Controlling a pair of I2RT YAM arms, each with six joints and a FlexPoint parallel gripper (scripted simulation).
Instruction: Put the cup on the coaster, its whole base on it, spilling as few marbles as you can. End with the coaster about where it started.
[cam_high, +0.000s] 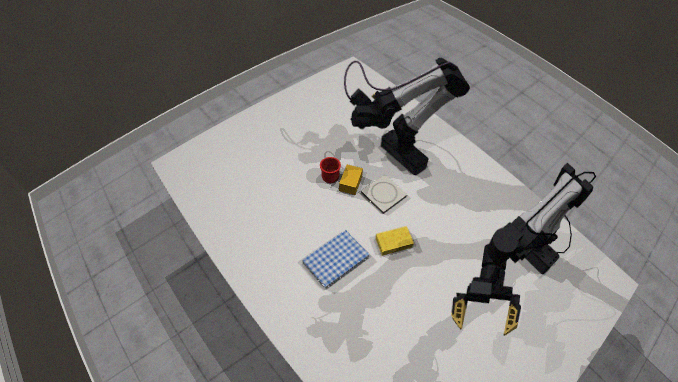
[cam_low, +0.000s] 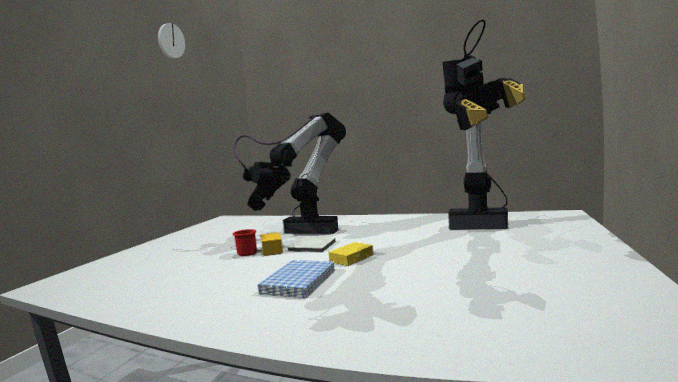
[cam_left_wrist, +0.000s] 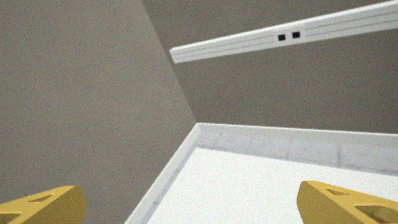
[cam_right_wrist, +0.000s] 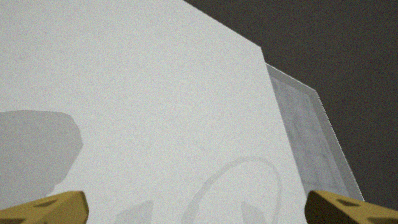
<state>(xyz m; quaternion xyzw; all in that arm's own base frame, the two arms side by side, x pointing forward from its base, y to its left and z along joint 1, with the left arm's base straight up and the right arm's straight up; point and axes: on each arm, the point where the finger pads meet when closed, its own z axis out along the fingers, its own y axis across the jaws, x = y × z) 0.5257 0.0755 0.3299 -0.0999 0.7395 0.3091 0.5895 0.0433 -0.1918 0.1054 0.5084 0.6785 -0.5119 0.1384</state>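
The red cup (cam_high: 330, 171) (cam_low: 245, 243) stands upright on the table, beside an orange block. No marbles can be made out inside it. The pale square coaster (cam_high: 370, 194) (cam_low: 311, 243), marked with a ring, lies flat on the block's other side, apart from the cup. My left gripper (cam_high: 483, 330) (cam_low: 504, 106) (cam_left_wrist: 191, 193) is open and empty, raised high and well away from both. My right gripper (cam_right_wrist: 197, 200) is open and empty, above the table behind the cup as the exterior camera sees it. Its fingertips are hidden in the top and exterior views.
The orange block (cam_high: 351, 179) (cam_low: 271, 244) stands between cup and coaster, close to the cup. A yellow block (cam_high: 394, 240) (cam_low: 351, 254) and a blue checked slab (cam_high: 336, 258) (cam_low: 296, 278) lie on the table (cam_high: 225, 165) (cam_low: 150, 300), nearer the exterior camera.
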